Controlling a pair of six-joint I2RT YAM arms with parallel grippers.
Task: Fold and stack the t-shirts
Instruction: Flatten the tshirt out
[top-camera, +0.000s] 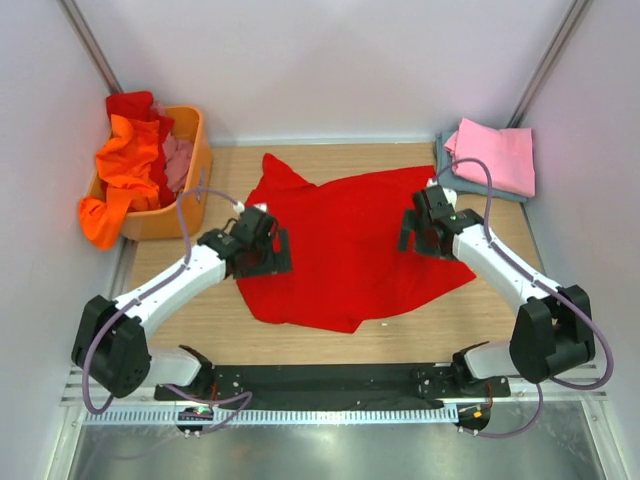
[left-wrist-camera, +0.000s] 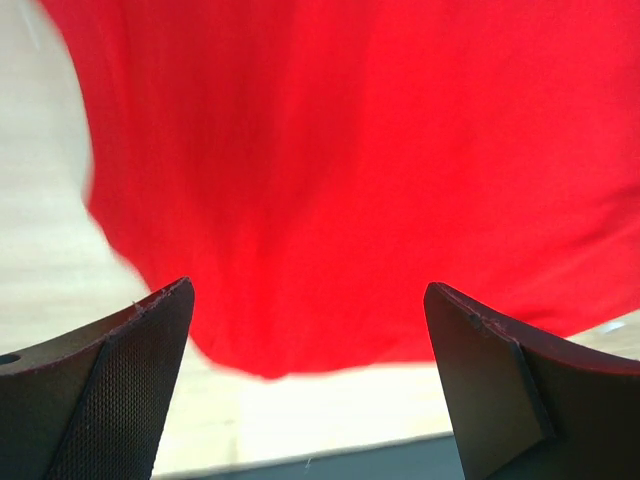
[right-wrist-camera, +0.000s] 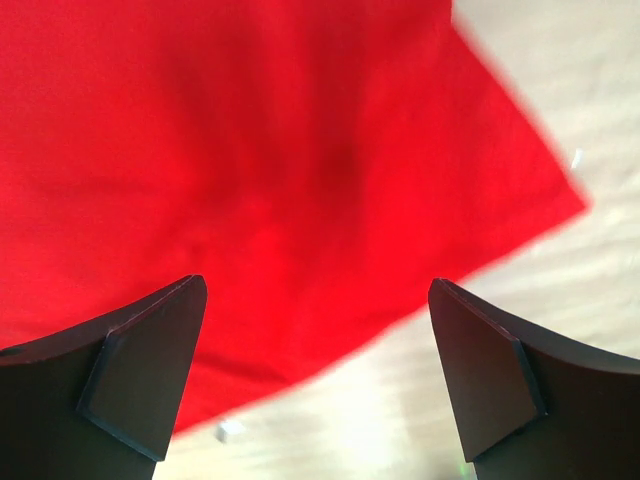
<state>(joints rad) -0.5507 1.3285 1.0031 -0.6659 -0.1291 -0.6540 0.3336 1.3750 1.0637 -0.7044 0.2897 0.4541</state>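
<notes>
Poised low over the wooden table (top-camera: 300, 335), both tools released: left gripper (top-camera: 268, 250) spread wide and empty above the left edge of the big red t-shirt (top-camera: 345, 240), right gripper (top-camera: 418, 232) likewise agape and holding nothing over its right side. Spread loosely, partly folded, across mid-table between the two arms, filling both wrist views in red. Farther back at left, spilling over the rim of the orange basket (top-camera: 196, 160), an orange t-shirt (top-camera: 122, 175); at far right, a folded pink t-shirt (top-camera: 497, 155) stacked on a grey-blue t-shirt (top-camera: 443, 160)
</notes>
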